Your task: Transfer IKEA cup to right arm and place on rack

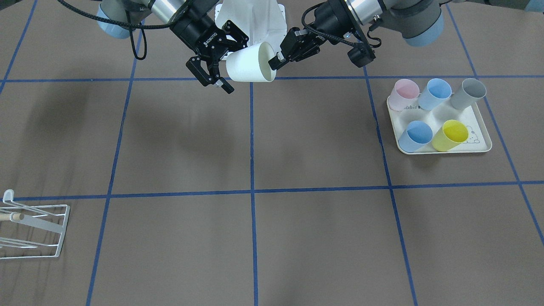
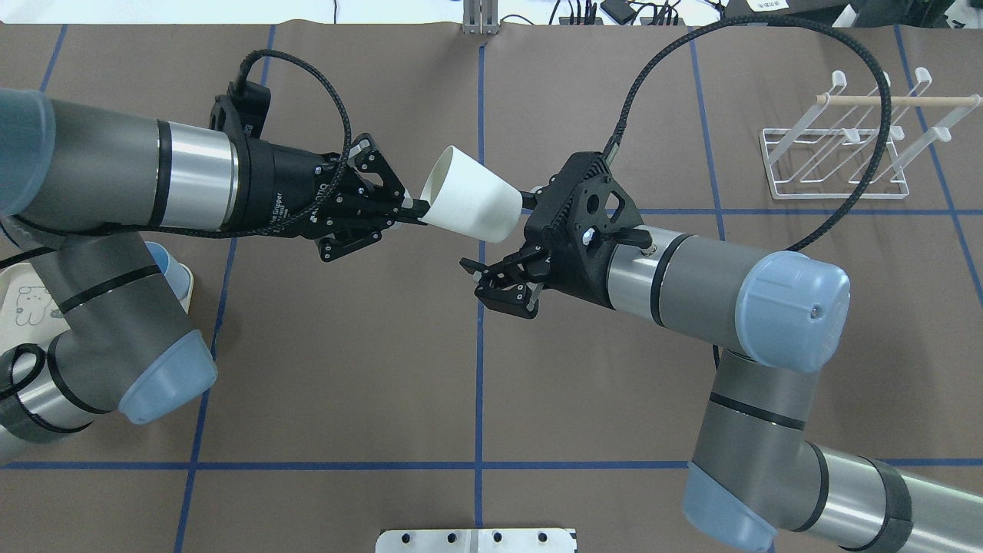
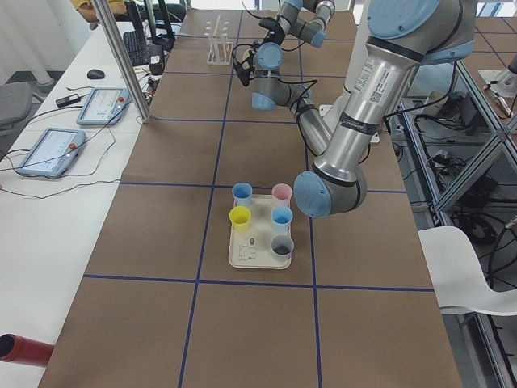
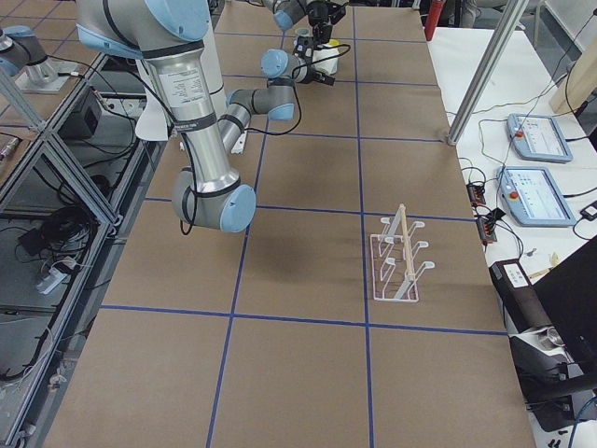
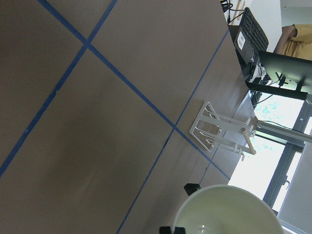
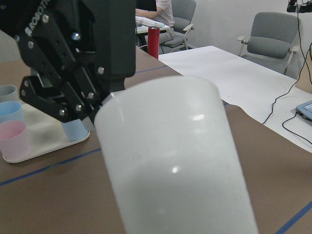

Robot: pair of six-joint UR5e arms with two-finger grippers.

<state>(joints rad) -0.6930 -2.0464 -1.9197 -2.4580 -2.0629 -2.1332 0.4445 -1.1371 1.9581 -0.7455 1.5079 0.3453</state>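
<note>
The left gripper [image 2: 411, 209] is clamped on the rim of the cup [image 2: 468, 203], one finger inside, and holds it on its side in mid-air above the table [image 2: 345, 346]. The right gripper [image 2: 503, 236] is spread wide, with its jaws on either side of the cup's base but not yet closed on it. This looks like the hand-over itself. Next, the right jaws should close firmly on the base before the left lets go. The rack [image 2: 837, 161] stands well apart, on the right.

Overhead and front-facing cameras look steeply down on the desk [image 2: 345, 346] from opposite sides. Two end cameras view it lengthwise. Both wrist cameras, close in, share the white cup [image 6: 175, 161].
</note>
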